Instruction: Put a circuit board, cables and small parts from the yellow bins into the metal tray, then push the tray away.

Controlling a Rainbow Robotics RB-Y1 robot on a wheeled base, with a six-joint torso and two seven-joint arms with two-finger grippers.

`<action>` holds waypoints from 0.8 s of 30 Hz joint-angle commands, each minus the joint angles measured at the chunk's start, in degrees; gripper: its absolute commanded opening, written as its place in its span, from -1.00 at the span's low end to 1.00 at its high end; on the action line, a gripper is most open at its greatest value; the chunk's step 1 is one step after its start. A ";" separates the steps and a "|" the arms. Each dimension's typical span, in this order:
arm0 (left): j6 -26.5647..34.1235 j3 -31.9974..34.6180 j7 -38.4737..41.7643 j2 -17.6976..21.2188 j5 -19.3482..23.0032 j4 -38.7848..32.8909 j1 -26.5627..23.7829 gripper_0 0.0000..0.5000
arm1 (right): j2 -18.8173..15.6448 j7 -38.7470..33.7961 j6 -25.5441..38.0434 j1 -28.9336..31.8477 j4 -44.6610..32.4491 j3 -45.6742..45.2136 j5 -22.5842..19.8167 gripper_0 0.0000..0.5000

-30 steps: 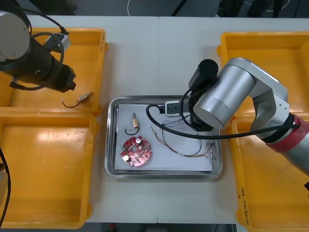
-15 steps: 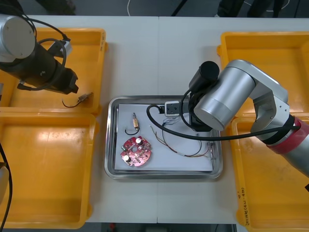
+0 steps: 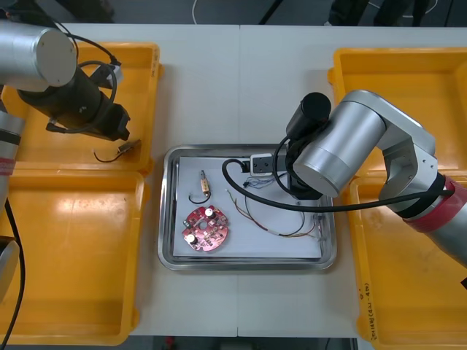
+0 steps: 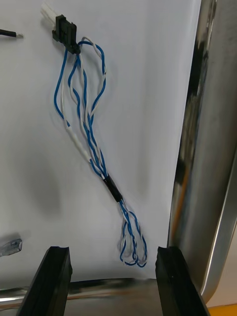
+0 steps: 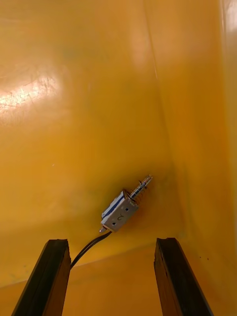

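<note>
My left gripper (image 5: 111, 276) hangs open over the far left yellow bin (image 3: 142, 69). A small metal part (image 5: 121, 212) with a black wire lies on the bin floor just ahead of its fingers; the same part (image 3: 128, 147) lies by the bin's near wall. My right gripper (image 4: 113, 281) stands open low over the metal tray (image 3: 166, 219). A twisted blue and white cable (image 4: 94, 148) lies loose on the white liner, its looped end between the fingertips. The tray also holds a round red circuit board (image 3: 206, 227), a small metal part (image 3: 203, 184) and a red and yellow cable (image 3: 283, 232).
The near left yellow bin (image 3: 66, 255) and both right yellow bins (image 3: 398, 73) (image 3: 408, 292) flank the tray. My right arm (image 3: 332, 153) covers the tray's back right corner. The tray's shiny wall (image 4: 207, 148) rises just beside my right gripper's finger.
My left arm has slid to the right across the far left bin, closer to the small metal part. The right arm has hardly moved.
</note>
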 commanded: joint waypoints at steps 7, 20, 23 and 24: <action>-5.30 -3.77 -11.77 -0.42 1.07 4.24 -2.54 1.00 | -0.22 0.86 5.22 0.33 -4.63 -0.83 0.35 1.00; -9.52 -6.58 -12.39 -0.42 1.77 8.02 -2.54 1.00 | 1.28 -0.11 18.05 -0.55 -14.48 -6.37 -6.59 1.00; -10.31 -7.02 -12.56 -0.42 1.86 8.90 -2.45 1.00 | 2.33 -0.63 20.86 -0.90 -15.45 -7.51 -7.56 1.00; -10.57 -7.10 -12.56 -0.42 1.86 9.07 -2.54 1.00 | 2.51 -0.72 21.09 -0.99 -15.62 -7.86 -7.74 1.00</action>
